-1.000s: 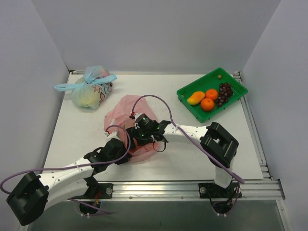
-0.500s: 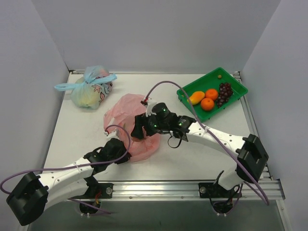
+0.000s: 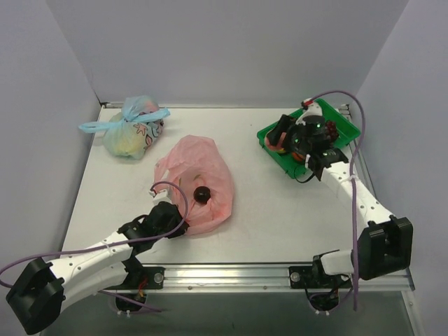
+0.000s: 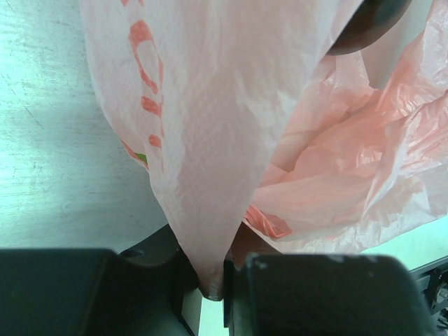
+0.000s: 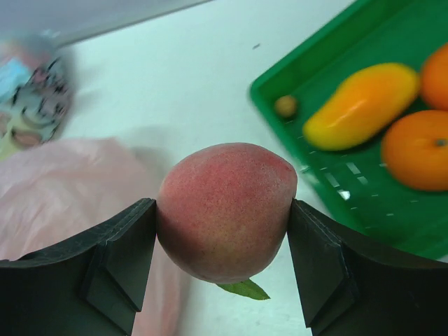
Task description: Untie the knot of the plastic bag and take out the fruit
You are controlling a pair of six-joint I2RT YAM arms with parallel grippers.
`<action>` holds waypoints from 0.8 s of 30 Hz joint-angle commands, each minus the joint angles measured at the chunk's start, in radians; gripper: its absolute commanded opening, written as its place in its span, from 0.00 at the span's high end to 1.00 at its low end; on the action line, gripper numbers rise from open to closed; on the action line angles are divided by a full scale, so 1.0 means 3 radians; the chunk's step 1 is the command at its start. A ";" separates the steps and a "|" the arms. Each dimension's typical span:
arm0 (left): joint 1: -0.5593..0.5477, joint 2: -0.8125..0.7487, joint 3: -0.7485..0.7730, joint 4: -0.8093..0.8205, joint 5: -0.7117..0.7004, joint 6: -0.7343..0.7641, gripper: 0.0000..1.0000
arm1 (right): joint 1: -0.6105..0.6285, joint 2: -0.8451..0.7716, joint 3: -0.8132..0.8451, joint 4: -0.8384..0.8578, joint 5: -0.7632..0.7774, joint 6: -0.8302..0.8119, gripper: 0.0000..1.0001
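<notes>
The pink plastic bag (image 3: 196, 183) lies open and flattened at the table's middle; no knot shows. A dark plum (image 3: 202, 195) sits in its mouth and also shows in the left wrist view (image 4: 364, 24). My left gripper (image 3: 175, 222) is shut on the bag's near edge (image 4: 210, 210). My right gripper (image 3: 278, 140) is shut on a pink-red peach (image 5: 225, 210) with a small green leaf, held above the table at the left corner of the green tray (image 5: 336, 42). In the tray lie a mango (image 5: 360, 105) and two oranges (image 5: 418, 150).
A blue-tied bag (image 3: 133, 133) with pastel contents lies at the back left. The green tray (image 3: 344, 120) stands at the back right, mostly covered by my right arm. A small brown bit (image 5: 285, 106) lies in the tray's corner.
My right gripper has come out of the pink bag with the peach and swung right to the tray's edge. The plum now shows in the bag. The left gripper has held its grip.
</notes>
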 commanded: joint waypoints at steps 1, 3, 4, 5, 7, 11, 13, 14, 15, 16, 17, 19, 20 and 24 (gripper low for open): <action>-0.0007 -0.0047 0.0178 -0.0042 -0.0093 0.0150 0.78 | -0.0431 0.0074 0.0104 0.0177 0.0300 -0.0036 0.71; -0.0007 -0.0032 0.0204 -0.0037 -0.0093 0.0201 0.78 | -0.0601 0.0304 0.0206 0.0269 0.0336 -0.0026 0.70; -0.0007 -0.0026 0.0209 -0.0026 -0.0078 0.0216 0.78 | -0.0673 0.0395 0.0328 0.0361 0.0326 -0.0026 0.70; -0.0007 -0.0021 0.0214 0.0019 -0.0063 0.0231 0.78 | -0.0800 0.0594 0.0420 0.0397 0.0321 -0.0036 0.69; -0.0012 0.0009 0.0219 0.0050 -0.0022 0.0278 0.78 | -0.0883 0.0825 0.0741 0.0423 0.0280 -0.0082 0.68; -0.0012 0.0035 0.0229 0.0076 0.0009 0.0354 0.78 | -0.1026 0.1458 0.1247 0.0408 0.0321 -0.0174 0.60; -0.0007 0.0045 0.0219 0.0091 0.0004 0.0370 0.78 | -0.1062 0.1633 0.1448 0.0352 0.0367 -0.0195 0.58; -0.0012 0.0045 0.0214 0.0102 0.0009 0.0370 0.78 | -0.1072 0.1806 0.1636 0.0321 0.0387 -0.0190 0.54; -0.0012 0.0040 0.0209 0.0107 0.0014 0.0375 0.78 | -0.1067 0.1884 0.1734 0.0275 0.0388 -0.0185 0.51; -0.0007 0.0045 0.0204 0.0112 0.0014 0.0375 0.78 | -0.1067 0.1955 0.1826 0.0169 0.0382 -0.0180 0.47; -0.0012 0.0040 0.0199 0.0117 0.0014 0.0375 0.78 | -0.1067 0.2077 0.1923 0.0117 0.0388 -0.0180 0.35; -0.0012 0.0040 0.0183 0.0117 0.0019 0.0375 0.78 | -0.1067 0.2140 0.2062 0.0055 0.0388 -0.0205 0.25; -0.0012 0.0045 0.0173 0.0122 0.0024 0.0375 0.78 | -0.1067 0.2155 0.2072 0.0035 0.0388 -0.0210 0.20; -0.0007 0.0045 0.0142 0.0153 0.0040 0.0365 0.78 | -0.1139 0.2038 0.1960 0.0019 0.0423 -0.0210 0.00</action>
